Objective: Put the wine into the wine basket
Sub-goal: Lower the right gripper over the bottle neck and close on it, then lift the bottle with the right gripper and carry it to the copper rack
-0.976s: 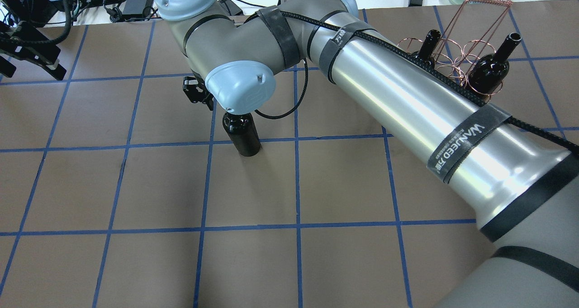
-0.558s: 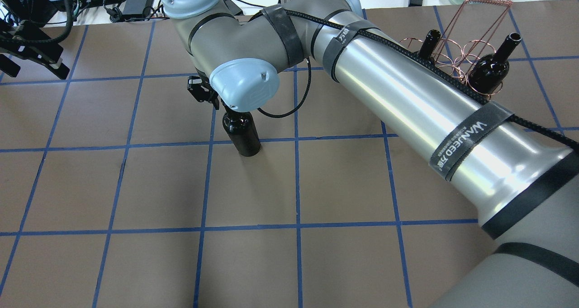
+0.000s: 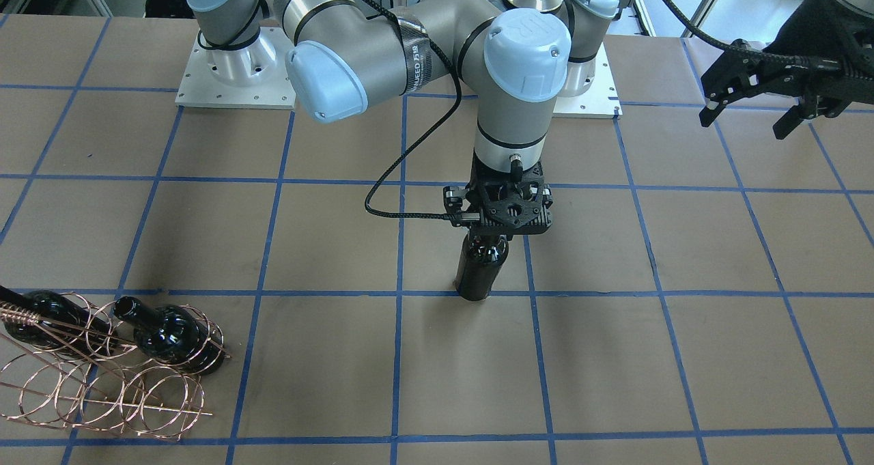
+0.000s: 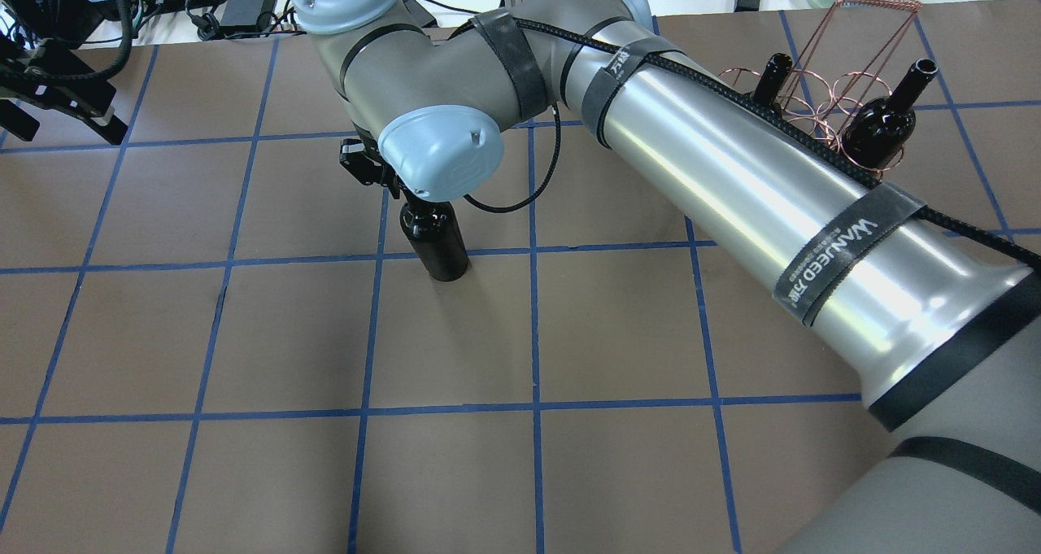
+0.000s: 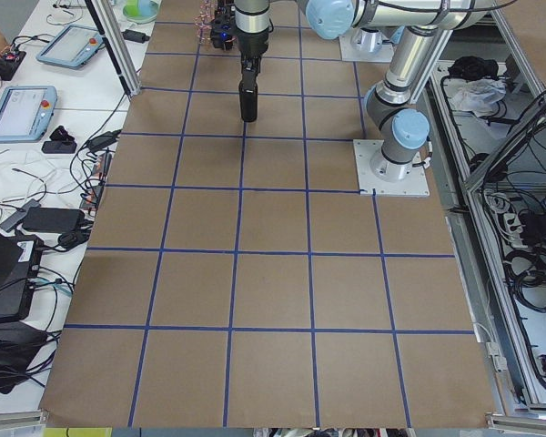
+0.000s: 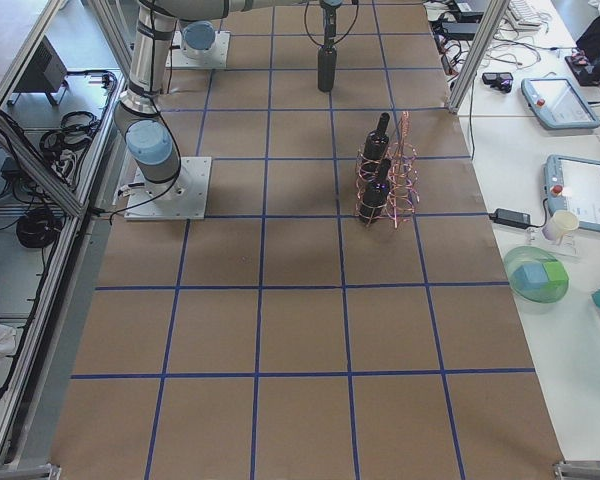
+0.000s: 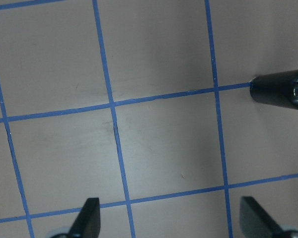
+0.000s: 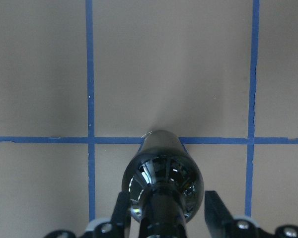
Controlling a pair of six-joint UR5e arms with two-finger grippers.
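Note:
The wine bottle (image 3: 481, 267) stands upright on the table near the middle, glossy black; it also shows in the overhead view (image 4: 435, 241). My right gripper (image 8: 166, 213) is open, its fingers (image 8: 123, 210) on either side of the bottle's neck with small gaps, not touching. The copper wire wine basket (image 3: 102, 390) lies far to my right and holds two look-alike bottles (image 3: 171, 335); it shows in the overhead view (image 4: 821, 106) too. My left gripper (image 3: 754, 106) is open and empty, high at the table's left side.
The brown table (image 4: 529, 342) carries a blue tape grid. My right arm's long forearm (image 4: 756, 188) crosses the overhead view between the bottle and the basket. The left wrist view shows the standing bottle (image 7: 280, 89) at its right edge. Cables and devices lie beyond the far edge.
My right wrist has shifted slightly over the bottle's neck. The bottle has not moved. My left gripper has hardly moved.

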